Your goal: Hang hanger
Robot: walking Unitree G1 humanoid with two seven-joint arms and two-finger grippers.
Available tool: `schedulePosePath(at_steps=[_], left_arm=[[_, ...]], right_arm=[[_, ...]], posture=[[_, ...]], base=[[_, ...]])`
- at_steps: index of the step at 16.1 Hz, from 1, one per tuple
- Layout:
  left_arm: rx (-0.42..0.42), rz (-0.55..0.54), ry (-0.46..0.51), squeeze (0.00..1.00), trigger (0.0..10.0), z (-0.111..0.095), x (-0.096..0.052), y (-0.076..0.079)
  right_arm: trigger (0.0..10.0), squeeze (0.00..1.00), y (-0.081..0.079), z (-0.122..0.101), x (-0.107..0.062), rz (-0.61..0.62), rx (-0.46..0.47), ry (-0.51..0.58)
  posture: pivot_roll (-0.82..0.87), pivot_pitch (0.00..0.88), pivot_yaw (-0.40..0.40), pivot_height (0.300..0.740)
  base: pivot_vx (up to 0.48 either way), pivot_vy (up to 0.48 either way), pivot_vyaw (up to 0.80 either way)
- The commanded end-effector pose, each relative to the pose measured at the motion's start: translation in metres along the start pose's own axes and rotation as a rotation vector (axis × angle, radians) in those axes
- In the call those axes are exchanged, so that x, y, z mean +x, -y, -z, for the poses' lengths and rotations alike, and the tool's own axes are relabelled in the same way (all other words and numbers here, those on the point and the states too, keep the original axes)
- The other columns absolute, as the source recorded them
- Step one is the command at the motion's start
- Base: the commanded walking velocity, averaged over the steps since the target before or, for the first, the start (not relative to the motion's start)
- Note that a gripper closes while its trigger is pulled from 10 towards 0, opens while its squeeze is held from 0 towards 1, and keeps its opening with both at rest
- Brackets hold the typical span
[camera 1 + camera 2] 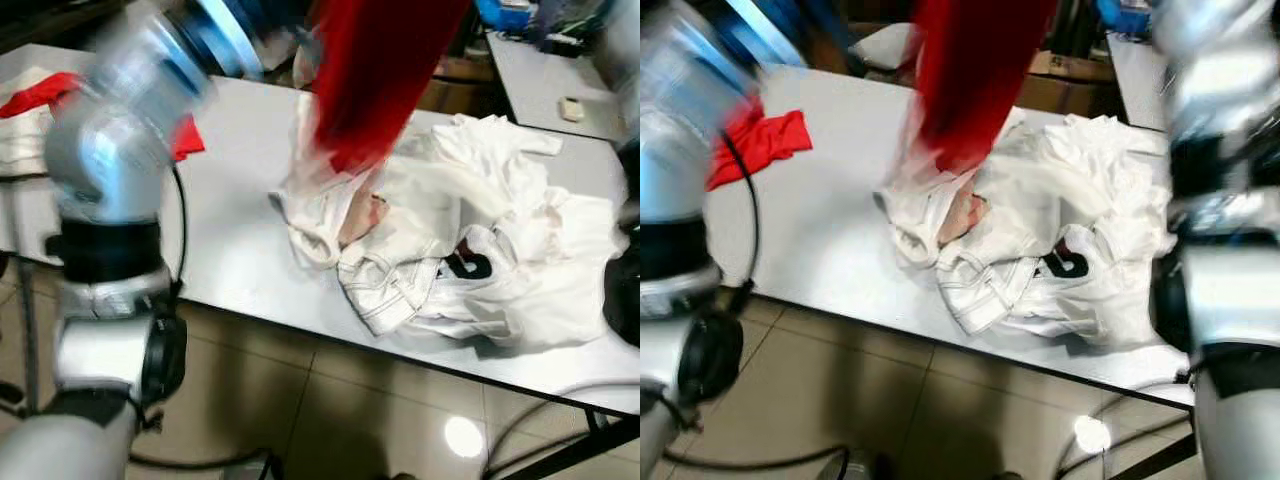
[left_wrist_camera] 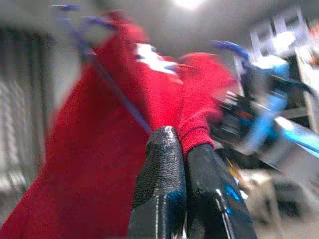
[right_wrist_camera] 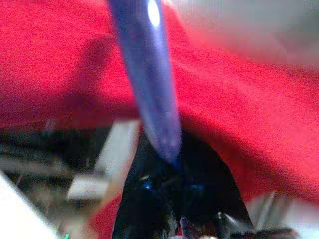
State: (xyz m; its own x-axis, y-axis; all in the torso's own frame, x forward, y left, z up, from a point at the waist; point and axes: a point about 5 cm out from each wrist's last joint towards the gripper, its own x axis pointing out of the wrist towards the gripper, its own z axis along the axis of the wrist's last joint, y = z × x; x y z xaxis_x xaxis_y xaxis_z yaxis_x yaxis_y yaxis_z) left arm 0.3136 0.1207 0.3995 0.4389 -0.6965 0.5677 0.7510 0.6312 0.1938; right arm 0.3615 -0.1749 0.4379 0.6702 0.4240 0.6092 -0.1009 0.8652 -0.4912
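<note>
- Left eye view: a red garment (image 1: pixel 375 75) hangs blurred in the air above the grey table (image 1: pixel 230 200), its lower edge dangling just over a pile of white clothes (image 1: pixel 470 240). The left arm (image 1: pixel 110 230) rises big and blurred on the near left side. Another red cloth (image 1: pixel 50 95) lies on the far left of the table, partly behind that arm. The tiled floor (image 1: pixel 330 410) shows below the table edge.
- Right eye view: same scene, and here the red garment (image 1: pixel 975 70) drops from the top of the frame onto the near end of the white heap (image 1: pixel 1060 230), which carries a black print. The right arm (image 1: pixel 1220 250) stands tall on the right, silver with black joints. The loose red cloth (image 1: pixel 760 145) lies flat on the table, well apart from the white clothes.
- Left wrist view: the left gripper (image 2: pixel 184 144) has its two black fingers (image 2: pixel 162 184) pressed together, clamped on a fold of the red garment (image 2: pixel 99 149). A thin blue hanger (image 2: pixel 119 94) runs across the fabric, its hook up near the top; everything is smeared by motion.
- Right wrist view: the right gripper (image 3: pixel 174 164) shows dark under the red garment (image 3: pixel 259 99), and the blue hanger (image 3: pixel 149 74) bar comes straight down into it. The fingers look closed on that bar, tip buried between them, though the picture is heavily blurred.
</note>
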Motion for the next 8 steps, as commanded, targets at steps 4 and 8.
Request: schedulePosePath(at_steps=[4,8], left_arm=[[-0.02,-0.234,-0.069,0.0,10.0,0.019,-0.022,-0.026],[-0.094,-0.379,-0.429,0.0,10.0,0.113,-0.036,-0.004]], right_arm=[[10.0,0.0,-0.068,0.08,-0.048,-0.424,0.032,-0.22],[10.0,0.0,-0.127,0.127,-0.138,-0.761,0.229,-0.415]], posture=[[0.08,0.0,-0.013,0.74],[0.06,0.0,0.003,0.74]], base=[[0.0,0.0,0.0],[0.0,0.0,0.0]])
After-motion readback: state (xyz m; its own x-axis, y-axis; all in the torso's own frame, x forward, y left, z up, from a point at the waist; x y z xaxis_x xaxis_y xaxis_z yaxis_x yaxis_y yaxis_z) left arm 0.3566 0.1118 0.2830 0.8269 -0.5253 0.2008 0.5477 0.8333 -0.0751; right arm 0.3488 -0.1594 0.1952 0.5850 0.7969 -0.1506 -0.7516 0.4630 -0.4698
